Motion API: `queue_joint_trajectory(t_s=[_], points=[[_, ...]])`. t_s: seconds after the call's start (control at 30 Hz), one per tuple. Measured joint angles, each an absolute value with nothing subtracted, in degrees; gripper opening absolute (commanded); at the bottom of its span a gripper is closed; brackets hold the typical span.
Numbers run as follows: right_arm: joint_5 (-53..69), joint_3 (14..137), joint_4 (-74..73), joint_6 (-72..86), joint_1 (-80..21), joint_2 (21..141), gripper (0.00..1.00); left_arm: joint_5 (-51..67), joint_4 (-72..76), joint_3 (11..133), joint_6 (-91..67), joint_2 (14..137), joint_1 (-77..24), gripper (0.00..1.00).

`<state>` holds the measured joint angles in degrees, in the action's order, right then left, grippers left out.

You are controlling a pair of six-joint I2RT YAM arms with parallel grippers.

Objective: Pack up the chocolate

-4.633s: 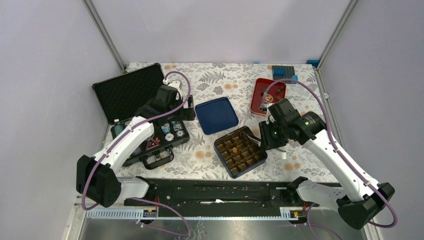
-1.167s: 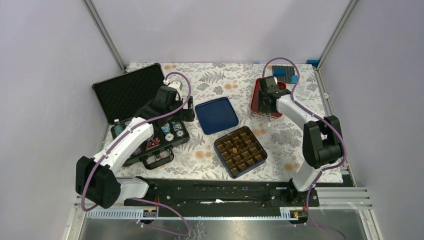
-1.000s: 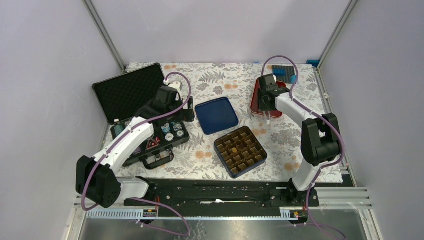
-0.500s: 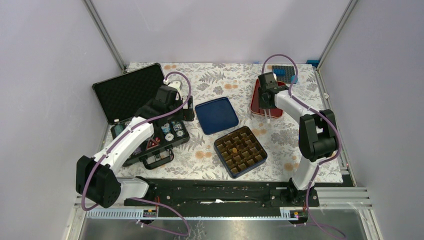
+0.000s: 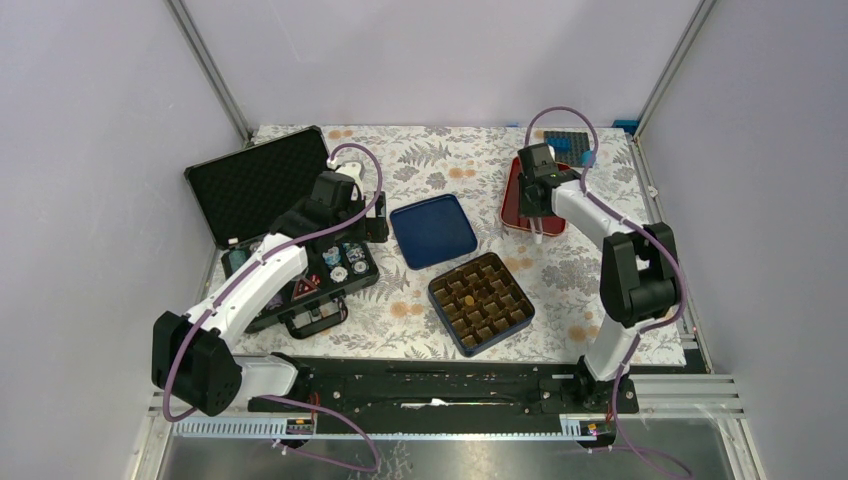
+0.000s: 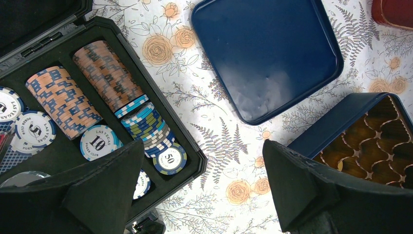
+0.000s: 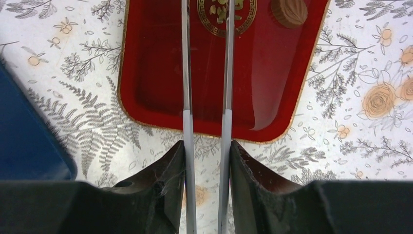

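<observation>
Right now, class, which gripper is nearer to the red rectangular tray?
Right. The right gripper hangs over the red rectangular tray; the left gripper sits across the table, beside the black chip case.

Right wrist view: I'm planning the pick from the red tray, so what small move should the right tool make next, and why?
Probably shift the right tool right, toward the chocolate at the red tray's far right. Its thin tongs hold nothing and point over the gold emblem, beside the chocolate, not on it.
</observation>
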<state>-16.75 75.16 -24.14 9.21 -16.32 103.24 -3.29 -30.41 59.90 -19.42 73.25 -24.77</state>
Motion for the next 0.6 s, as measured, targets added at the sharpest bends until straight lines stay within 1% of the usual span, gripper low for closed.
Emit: queue_joint_trajectory(t_s=[0.13, 0.3, 0.6], points=[[-15.8, 75.1, -26.3, 9.3, -16.3, 99.0, 0.22, -3.3, -30.4, 59.9, -19.4, 73.3, -24.8, 0.99], [-13.5, 74.1, -29.5, 10.4, -16.3, 89.6, 0.21, -3.3, -30.4, 59.9, -19.4, 73.3, -24.8, 0.99], [-5.5, 72.0, -42.3, 12.3, -16.8, 73.0, 0.2, -3.3, -30.4, 60.1, -19.4, 73.3, -24.8, 0.99]])
